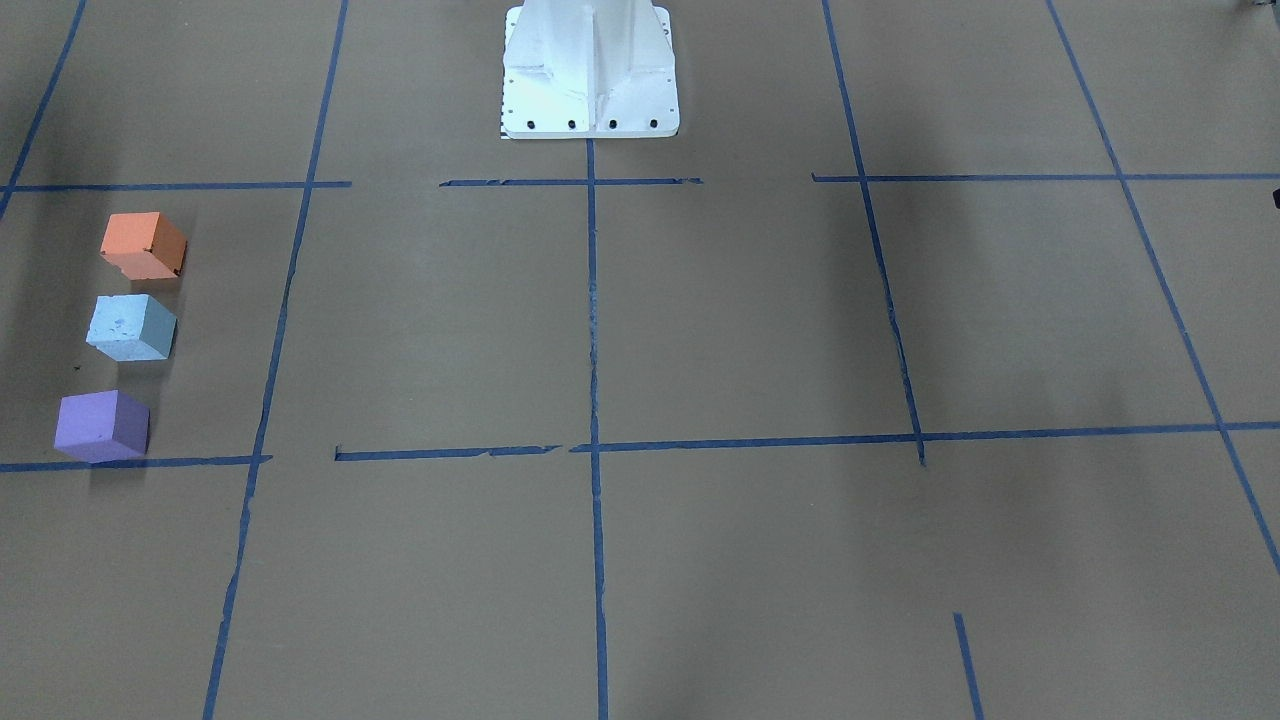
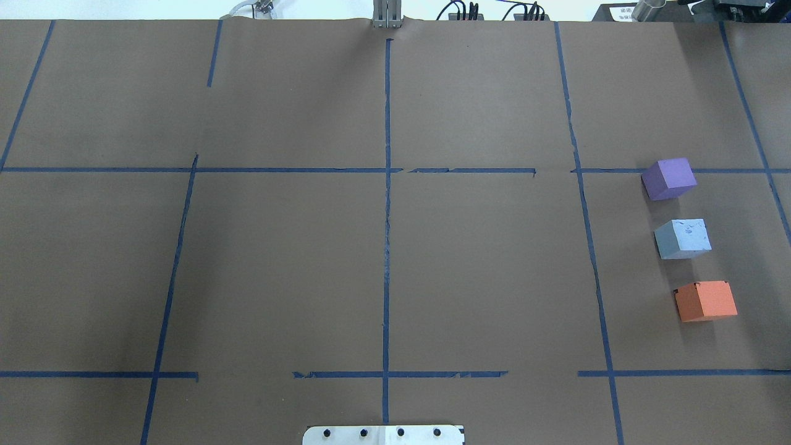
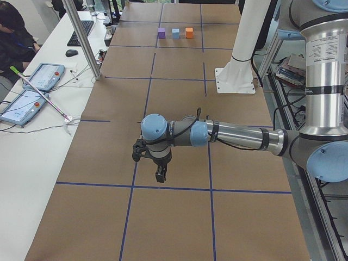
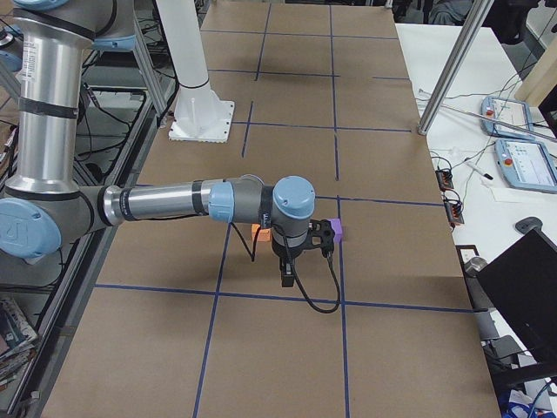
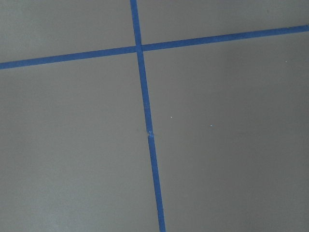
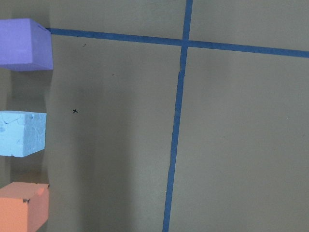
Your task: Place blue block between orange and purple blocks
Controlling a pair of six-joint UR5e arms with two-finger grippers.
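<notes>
The light blue block sits on the table in a row between the purple block and the orange block, with small gaps on both sides. The same row shows in the front view: orange block, blue block, purple block. The right wrist view looks down on the blue block at its left edge. My right gripper hangs above the table beside the blocks. My left gripper hangs far from them. I cannot tell whether either is open or shut.
Blue tape lines grid the brown table. The white robot base stands at the table's robot-side edge. A side bench holds tablets and a metal pole, with an operator beside it.
</notes>
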